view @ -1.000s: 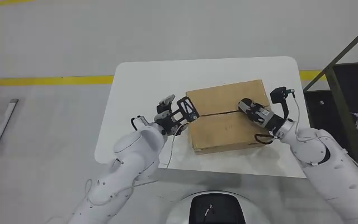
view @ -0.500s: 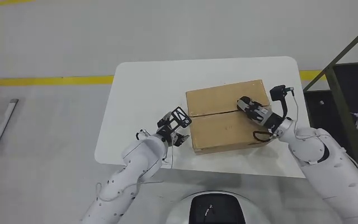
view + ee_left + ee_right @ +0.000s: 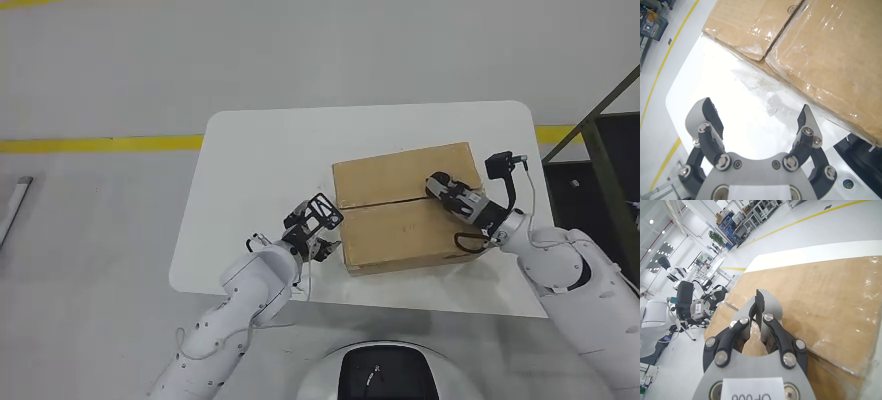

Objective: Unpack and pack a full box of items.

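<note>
A closed cardboard box with clear tape over its flaps stands on the right half of the white table. My left gripper hangs open just off the box's left side, near the front corner, with nothing between its fingers. The left wrist view has that gripper over bare table beside the box. My right gripper is shut over the box top, at the right end of the flap seam. In the right wrist view its pads press together above the box, holding nothing I can make out.
The table's left half is bare white surface. A dark metal frame stands just past the table's right edge. A yellow line runs across the floor behind. The other arm's gripper shows past the box's far end.
My left gripper has moved down beside the box's left edge. The right gripper has barely shifted on the box top.
</note>
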### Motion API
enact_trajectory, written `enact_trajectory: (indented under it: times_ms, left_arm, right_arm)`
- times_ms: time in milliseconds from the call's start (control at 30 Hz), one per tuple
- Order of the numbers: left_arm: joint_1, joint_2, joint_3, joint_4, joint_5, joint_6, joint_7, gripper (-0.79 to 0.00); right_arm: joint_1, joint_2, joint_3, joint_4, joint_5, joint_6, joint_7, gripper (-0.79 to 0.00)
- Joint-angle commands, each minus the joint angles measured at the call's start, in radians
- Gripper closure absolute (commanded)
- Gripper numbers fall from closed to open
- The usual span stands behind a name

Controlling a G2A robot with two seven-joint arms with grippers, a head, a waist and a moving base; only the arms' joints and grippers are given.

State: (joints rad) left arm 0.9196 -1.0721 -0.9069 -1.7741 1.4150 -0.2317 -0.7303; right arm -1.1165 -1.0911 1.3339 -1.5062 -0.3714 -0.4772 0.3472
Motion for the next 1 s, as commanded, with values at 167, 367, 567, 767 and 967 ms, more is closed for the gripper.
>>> enact_trajectory:
  times_ms: [167,367,567,767,967]
  left_arm:
    - [-0.043,-0.035,0.065,0.097,0.034,0.06,0.123,-0.785]
    - [-0.072,-0.061,0.088,0.168,0.039,0.107,0.177,-0.785]
    - [-0.066,-0.072,0.077,0.185,0.067,0.153,0.197,-0.493]
    - [-0.049,-0.078,0.041,0.168,0.085,0.2,0.208,-0.502]
    - [-0.008,-0.076,-0.013,0.135,0.086,0.219,0.21,-0.628]
  right_arm:
    - [0.002,-0.002,-0.005,0.005,0.005,-0.005,0.001,0.0]
    - [0.003,-0.004,-0.005,0.007,0.01,-0.007,0.005,0.0]
    - [0.006,-0.005,-0.008,0.006,0.013,-0.007,0.008,0.0]
    - [0.009,-0.007,-0.011,0.009,0.018,-0.009,0.012,0.0]
    - [0.012,-0.009,-0.016,0.012,0.027,-0.007,0.016,0.0]
